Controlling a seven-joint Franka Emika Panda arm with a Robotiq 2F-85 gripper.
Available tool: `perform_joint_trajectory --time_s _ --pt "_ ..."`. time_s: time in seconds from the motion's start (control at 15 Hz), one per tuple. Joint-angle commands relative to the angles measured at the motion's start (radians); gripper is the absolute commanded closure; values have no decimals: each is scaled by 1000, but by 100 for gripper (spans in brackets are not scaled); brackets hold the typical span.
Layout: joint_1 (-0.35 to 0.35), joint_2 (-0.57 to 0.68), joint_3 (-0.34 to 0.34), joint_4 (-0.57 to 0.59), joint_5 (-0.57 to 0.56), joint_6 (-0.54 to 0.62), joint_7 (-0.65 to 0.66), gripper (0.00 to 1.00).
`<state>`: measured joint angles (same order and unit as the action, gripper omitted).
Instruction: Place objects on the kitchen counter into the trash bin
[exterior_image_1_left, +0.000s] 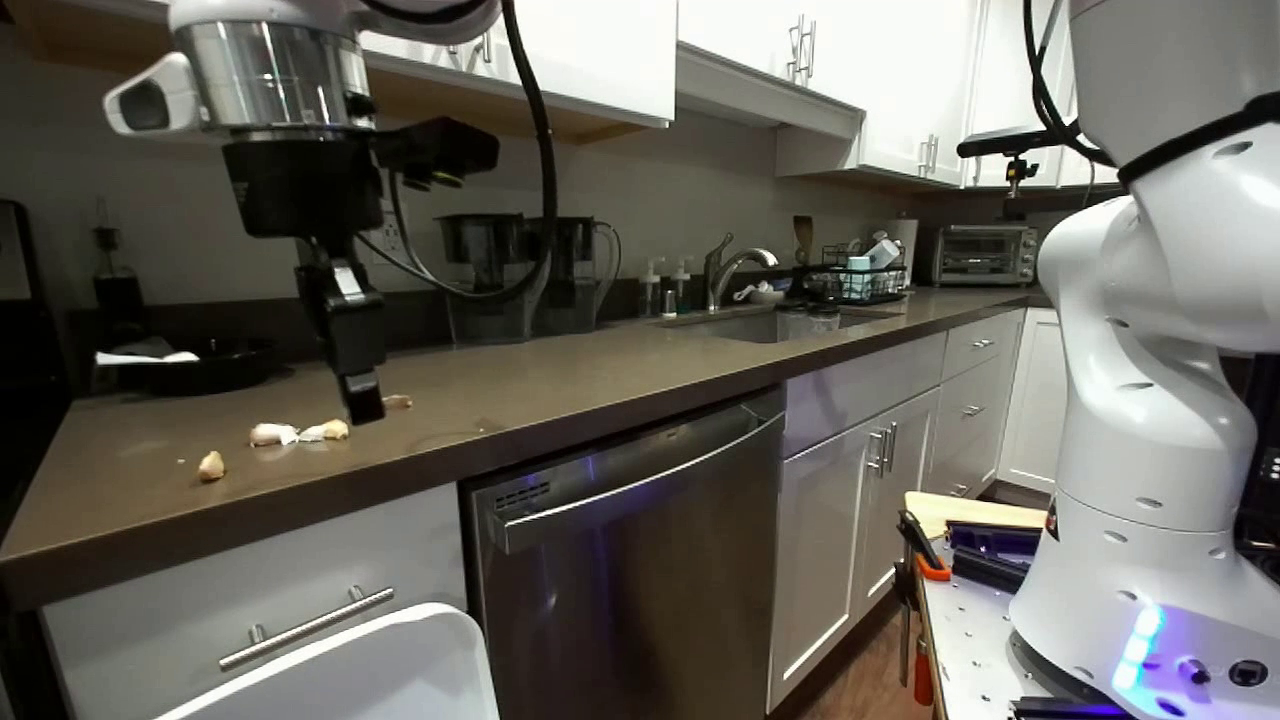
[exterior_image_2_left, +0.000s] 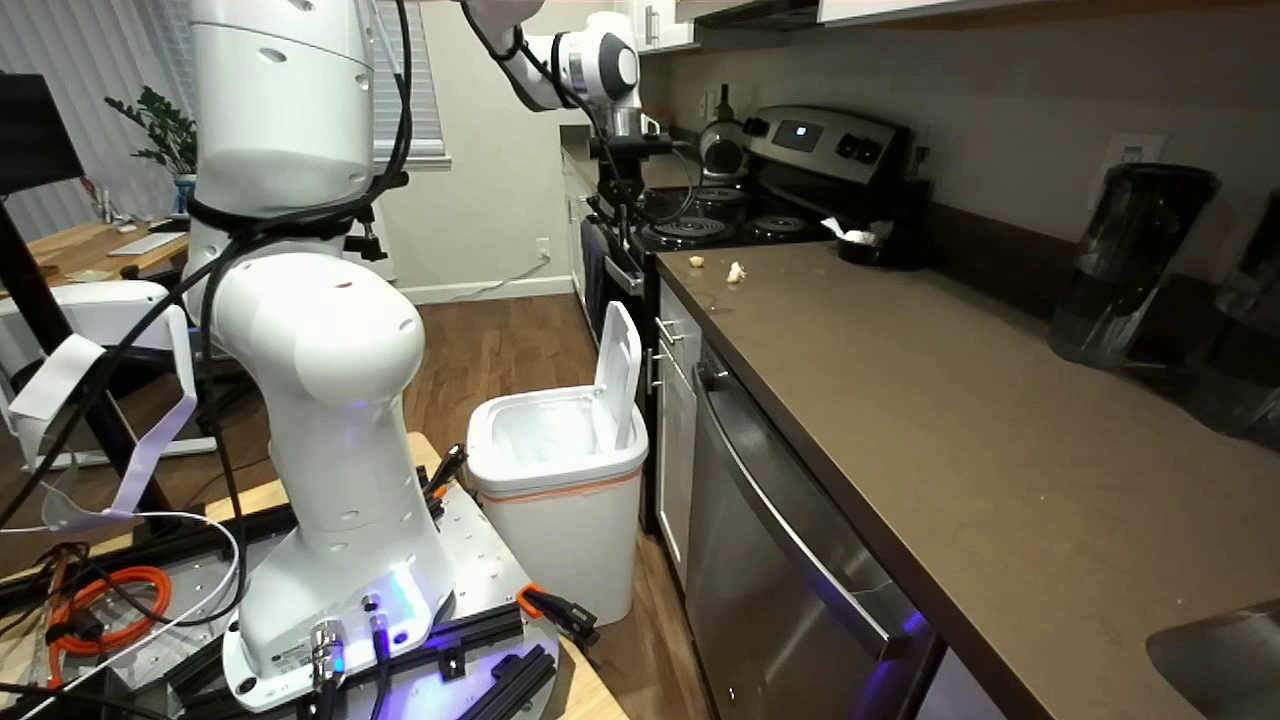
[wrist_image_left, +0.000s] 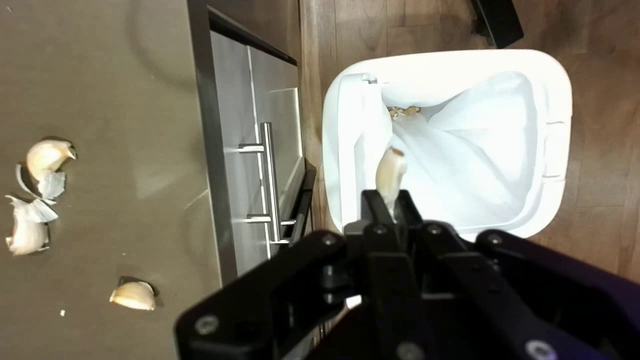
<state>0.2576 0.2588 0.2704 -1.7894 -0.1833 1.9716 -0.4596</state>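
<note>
1. While the gripper (wrist_image_left: 393, 204) hangs above the trash bin (exterior_image_2_left: 555, 540), its fingers are pinching one garlic clove (wrist_image_left: 389, 175), most of it poking out past the tips. In the wrist view it shows right where the lid (exterior_image_2_left: 620, 370) meets the opening.
2. The bin stands on the floor (wrist_image_left: 605, 150) just beside the cabinets (wrist_image_left: 240, 110), lid flipped up. It's lined with a white bag (wrist_image_left: 470, 165), and down in there, near the lid side, sits a bit of tan scrap (wrist_image_left: 405, 111) (way too small to say what it is, sorry).
3. Three loose cloves (wrist_image_left: 134, 296) are on the counter (wrist_image_left: 115, 210): two near each other with bits of papery skin (wrist_image_left: 51, 185), plus one off by itself, closer to the front edge.
4. Over at the stove (exterior_image_2_left: 825, 150) end, there's a shallow black dish (exterior_image_1_left: 230, 370) with something white (exterior_image_1_left: 150, 358) in it, sticking out past the rim.
5. Two pitchers (exterior_image_1_left: 490, 245) stand near the wall (exterior_image_1_left: 650, 190); they're dark enough that I can't tell what's inside.
6. Past the sink (exterior_image_1_left: 735, 328) in an exterior view, a wire dish rack (exterior_image_1_left: 850, 299) is holding a pale blue piece (exterior_image_1_left: 858, 275) and some white stuff (exterior_image_1_left: 884, 253).
</note>
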Motion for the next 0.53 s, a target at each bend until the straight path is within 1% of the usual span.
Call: perform_joint_trajectory --time_s 0.0,0.07,0.13,0.2,0.27,0.33,0.4,0.47 --pt "-7 -42 24 -49 33 49 -69 80" --pt "-5 -40 32 -46 36 52 -84 93" --pt "-6 -41 38 -45 46 56 -98 91" --pt "-2 -38 44 -44 45 55 -109 94" --pt "-1 -39 49 -45 45 55 -117 87" --pt "0 -37 53 -43 43 54 -122 66" --pt "0 -38 56 -43 45 53 -130 65" --pt "0 -36 58 -41 47 50 -135 60"
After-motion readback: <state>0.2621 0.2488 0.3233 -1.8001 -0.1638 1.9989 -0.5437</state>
